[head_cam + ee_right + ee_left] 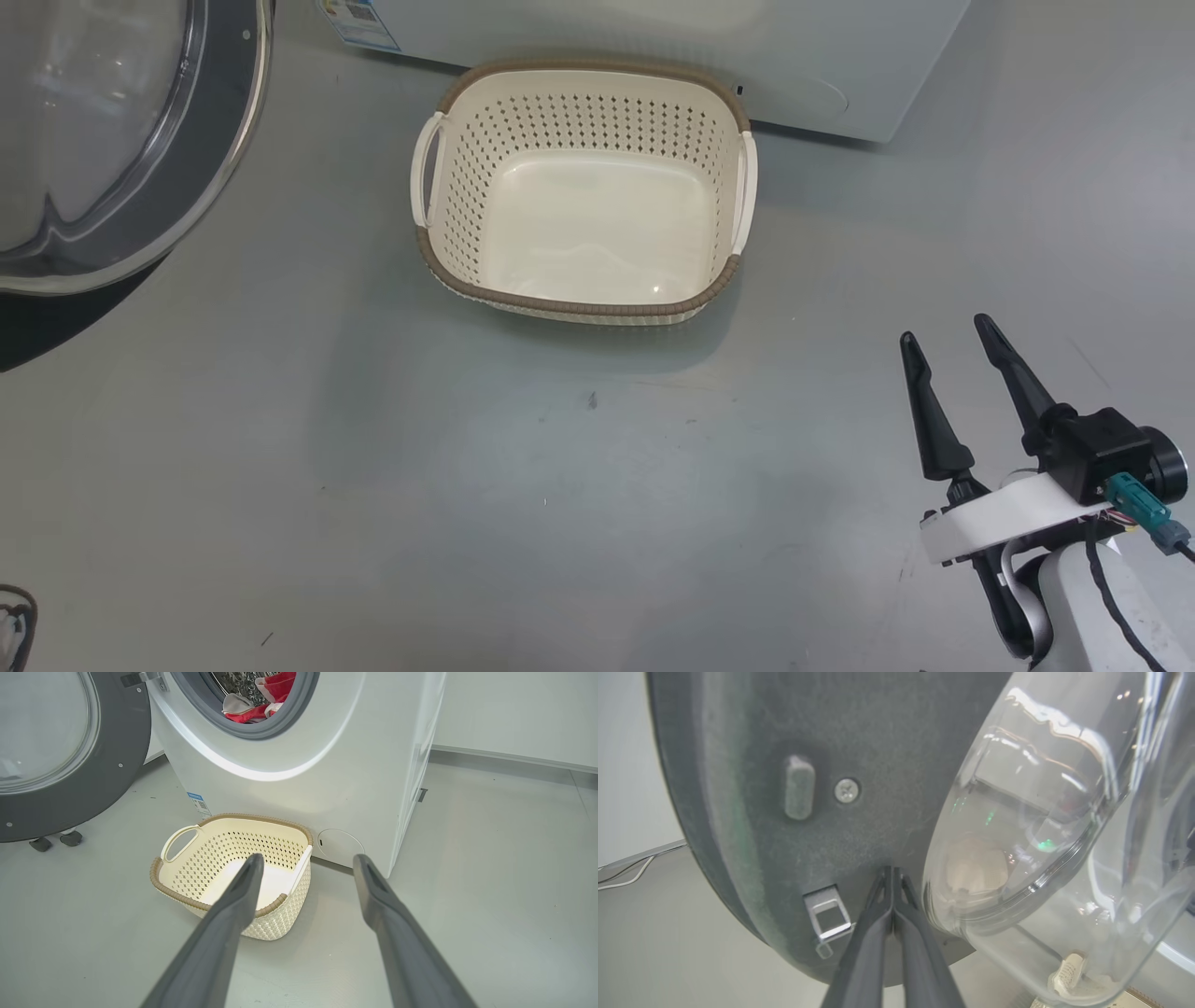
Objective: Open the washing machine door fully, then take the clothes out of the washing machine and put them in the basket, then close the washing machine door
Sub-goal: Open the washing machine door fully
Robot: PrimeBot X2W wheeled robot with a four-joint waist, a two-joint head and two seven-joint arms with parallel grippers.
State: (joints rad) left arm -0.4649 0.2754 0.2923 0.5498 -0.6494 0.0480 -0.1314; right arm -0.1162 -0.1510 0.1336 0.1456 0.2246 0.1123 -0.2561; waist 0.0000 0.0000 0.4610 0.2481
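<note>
The left gripper (893,871), fingers clenched on nothing, sets its tips against the dark inner face of the washing machine door (784,728). A metal latch hook (829,914) sits just left of the jaws and the bulging glass bowl (1041,812) just to their right. The door stands swung wide of the washing machine (327,779), so the opening step looks at or near its end. The right gripper (308,858) hangs released and empty, fingers spread, high over the floor (467,485). Ahead of its jaws and a little to their left sits the basket (252,816), nothing in it, near the foot of the machine. Farther on and above the jaws, the clothes (280,683), red with white trim, lie in the drum mouth behind the grey seal (261,731). The next move likely calls for an arm raised to that opening, fingers apart, to pinch a fold of fabric. The floor is smooth grey, lightly scuffed. A pale wall (514,714) closes the room beyond the machine.
</note>
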